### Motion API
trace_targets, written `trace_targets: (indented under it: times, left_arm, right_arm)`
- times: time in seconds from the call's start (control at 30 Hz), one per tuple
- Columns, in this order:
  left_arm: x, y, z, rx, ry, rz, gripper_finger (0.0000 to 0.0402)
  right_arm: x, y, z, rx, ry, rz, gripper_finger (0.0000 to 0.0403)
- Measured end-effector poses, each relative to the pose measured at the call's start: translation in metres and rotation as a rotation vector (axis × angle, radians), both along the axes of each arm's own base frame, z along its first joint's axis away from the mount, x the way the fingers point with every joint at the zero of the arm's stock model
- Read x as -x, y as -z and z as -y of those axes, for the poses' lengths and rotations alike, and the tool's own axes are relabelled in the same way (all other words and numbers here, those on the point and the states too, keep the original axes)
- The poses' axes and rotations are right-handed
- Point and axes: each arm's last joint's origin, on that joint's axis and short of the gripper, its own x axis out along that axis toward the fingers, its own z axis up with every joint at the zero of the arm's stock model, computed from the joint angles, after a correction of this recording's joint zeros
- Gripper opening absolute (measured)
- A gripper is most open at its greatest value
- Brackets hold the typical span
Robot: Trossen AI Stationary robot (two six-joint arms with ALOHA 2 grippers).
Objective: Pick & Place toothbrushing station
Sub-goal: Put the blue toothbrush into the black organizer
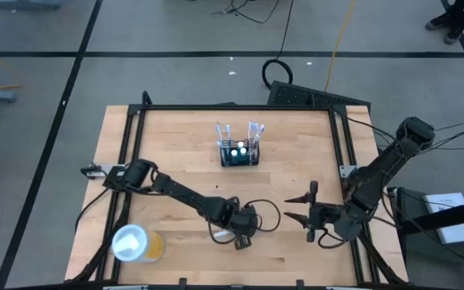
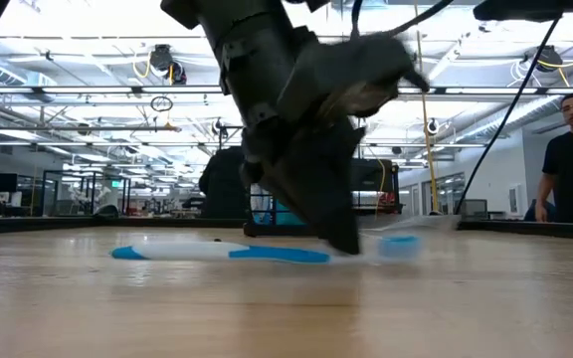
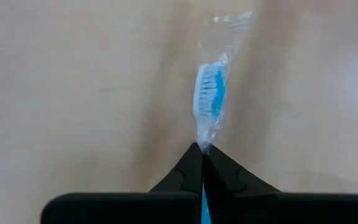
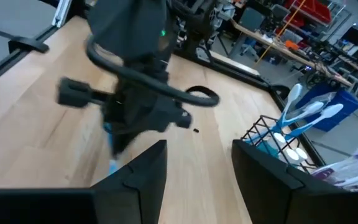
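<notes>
A yellow cup (image 1: 139, 244) with a white lid stands at the wooden table's (image 1: 176, 145) near left corner, clear of both arms. The black wire-mesh toothbrushing station (image 1: 239, 153), holding upright brushes, sits toward the far middle, well apart from the left gripper (image 1: 240, 236), which is clenched on a blue-and-white toothbrush (image 2: 227, 253) with a plastic-wrapped head lying flat. The right gripper (image 1: 300, 216) hovers nearby, fingers spread, holding nothing.

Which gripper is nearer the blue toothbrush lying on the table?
Left. The left gripper has its fingers shut on the toothbrush on the table's near half. The right gripper hangs open off to its side, apart from it.
</notes>
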Motion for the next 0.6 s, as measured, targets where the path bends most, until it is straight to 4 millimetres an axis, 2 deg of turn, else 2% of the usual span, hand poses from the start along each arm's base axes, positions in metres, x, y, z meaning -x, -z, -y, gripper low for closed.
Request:
trace_targets:
  times: [0.2,0.3,0.37,0.47,0.6]
  left_arm:
    - [0.015,-0.029,-0.018,-0.186,-0.022,-0.016,0.0001]
    - [0.025,-0.05,-0.025,-0.211,-0.048,0.064,0.0001]
    - [0.039,-0.064,-0.03,-0.213,-0.075,0.124,0.0001]
    - [0.062,-0.071,-0.037,-0.2,-0.11,0.206,0.0001]
    - [0.094,-0.086,-0.043,-0.187,-0.165,0.426,0.0]
  right_arm:
    - [0.003,0.0,-0.002,-0.017,0.012,0.015,0.0171]
    - [0.003,-0.001,-0.003,-0.032,0.013,0.024,0.0171]
    - [0.003,0.002,-0.002,-0.038,0.012,0.03,0.0171]
    - [0.004,0.006,-0.001,-0.039,0.012,0.029,0.0171]
    - [0.004,0.009,-0.001,-0.047,0.007,0.05,0.0171]
